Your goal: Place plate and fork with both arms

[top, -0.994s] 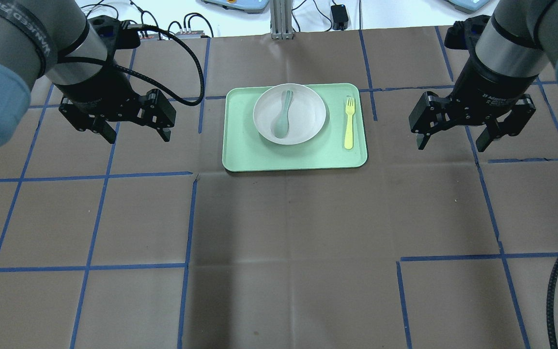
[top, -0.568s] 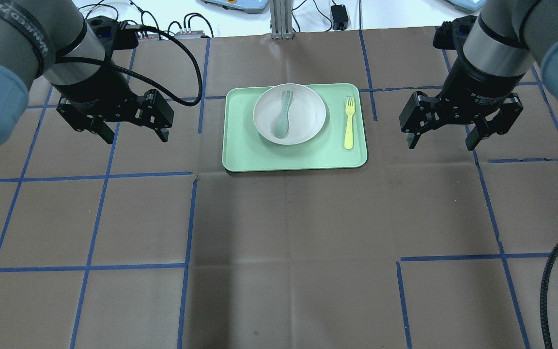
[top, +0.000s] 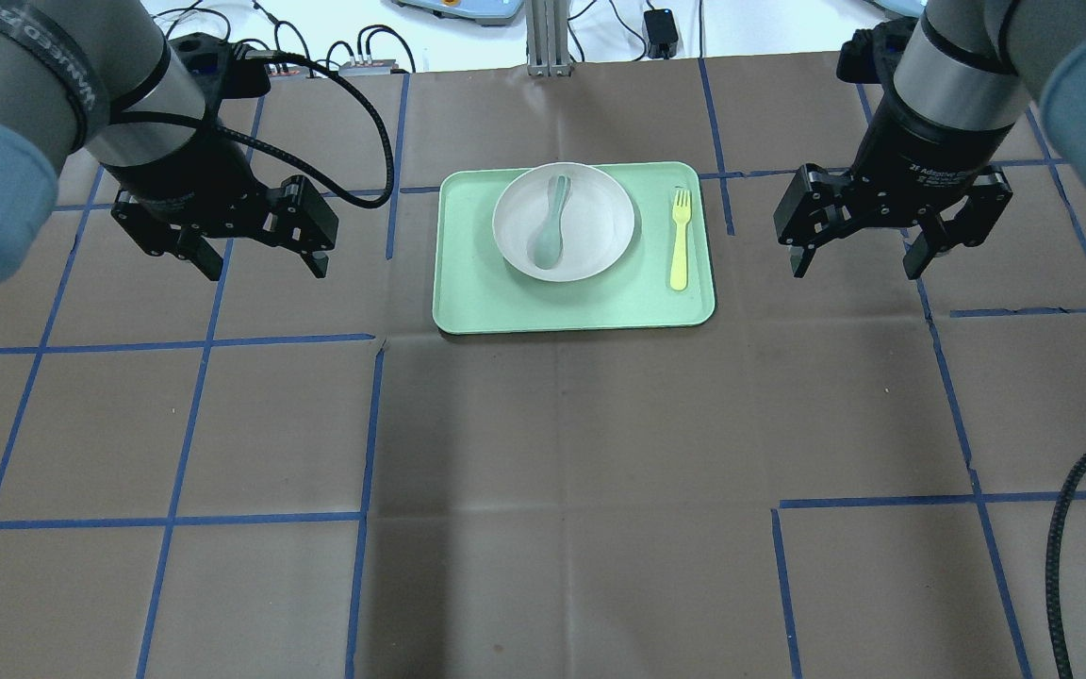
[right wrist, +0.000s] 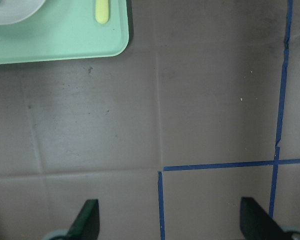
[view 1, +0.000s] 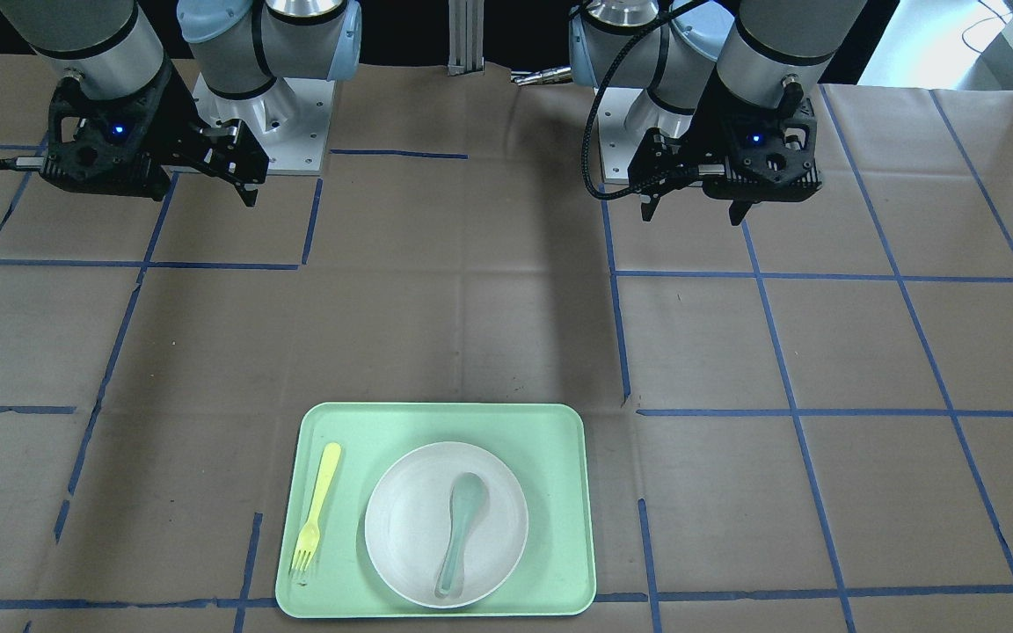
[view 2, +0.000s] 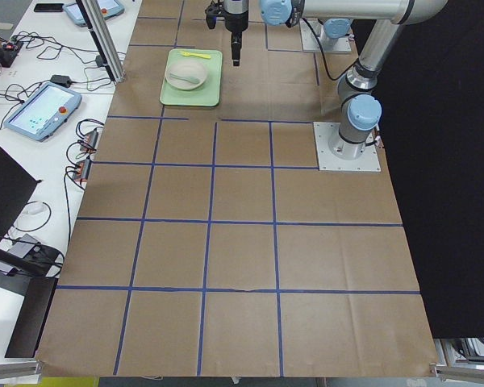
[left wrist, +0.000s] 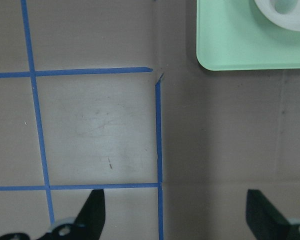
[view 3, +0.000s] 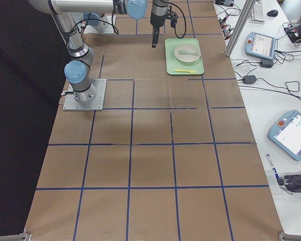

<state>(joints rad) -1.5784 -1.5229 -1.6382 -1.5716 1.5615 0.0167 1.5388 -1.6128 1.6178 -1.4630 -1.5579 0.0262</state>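
Observation:
The off-white plate [top: 600, 226] sits on the light-green tray [top: 468, 302] with a grey-green spoon [top: 548, 226] lying in it. The pale-yellow fork [top: 681, 239] lies on the tray right of the plate, tines toward the far side. My left gripper [top: 267, 272] hangs open and empty above the table, left of the tray. My right gripper [top: 853, 273] hangs open and empty right of the tray, a short way from the fork. In the front-facing view the plate [view 1: 410, 519] and fork [view 1: 317, 510] show near the bottom edge.
The table is covered with brown paper marked by blue tape lines [top: 369, 424]. Cables and a tablet lie beyond the far edge [top: 661, 28]. A black cable [top: 1066, 528] loops at the right edge. The left wrist view shows the tray's corner [left wrist: 230, 45].
My right gripper has moved left toward the tray and a little toward the far side. My left gripper has hardly moved. Both stay open.

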